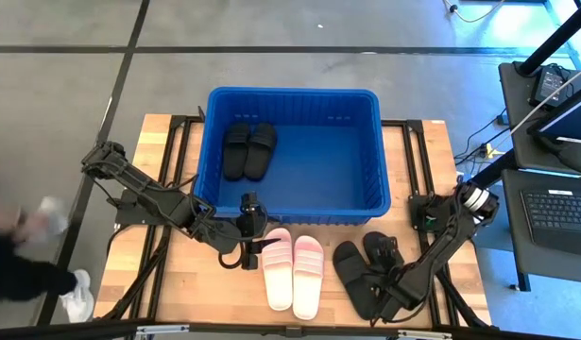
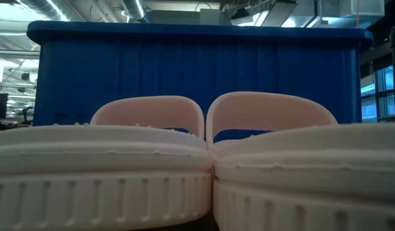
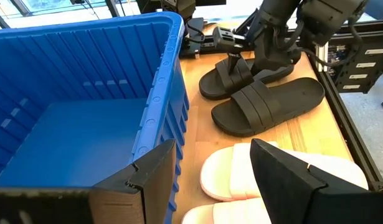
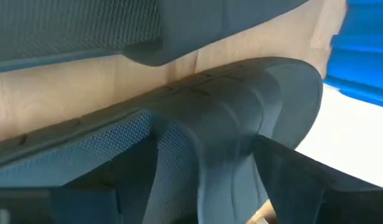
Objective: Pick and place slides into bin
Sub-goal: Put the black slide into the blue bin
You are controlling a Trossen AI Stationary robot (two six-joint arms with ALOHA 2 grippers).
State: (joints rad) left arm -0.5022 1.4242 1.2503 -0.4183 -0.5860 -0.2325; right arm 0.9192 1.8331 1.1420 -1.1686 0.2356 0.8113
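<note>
The blue bin (image 1: 290, 92) stands at the table's far middle, with two black slides (image 1: 249, 149) lying flat in its left part. Two pink-white slides (image 1: 293, 272) lie side by side on the table in front of the bin and fill the low view (image 2: 197, 160). Two black slides (image 1: 361, 274) lie at the front right. My left gripper (image 1: 262, 247) is open between the bin's near wall (image 3: 160, 81) and the left pink slide (image 3: 235, 174). My right gripper (image 1: 384, 281) is down at the black slides, close over one slide's strap (image 4: 241, 118). My left gripper has one finger (image 3: 291, 180) over the far end of the left pink slide. It does not touch the slide. The other finger (image 3: 154, 177) stands beside the bin's wall.
The bin's near wall is close behind my left gripper. A person (image 1: 25, 255) shows on the floor past the table's left edge. Desks with a keyboard (image 1: 555, 203) stand beyond the right edge. Bare wood (image 1: 177, 274) lies at the front left.
</note>
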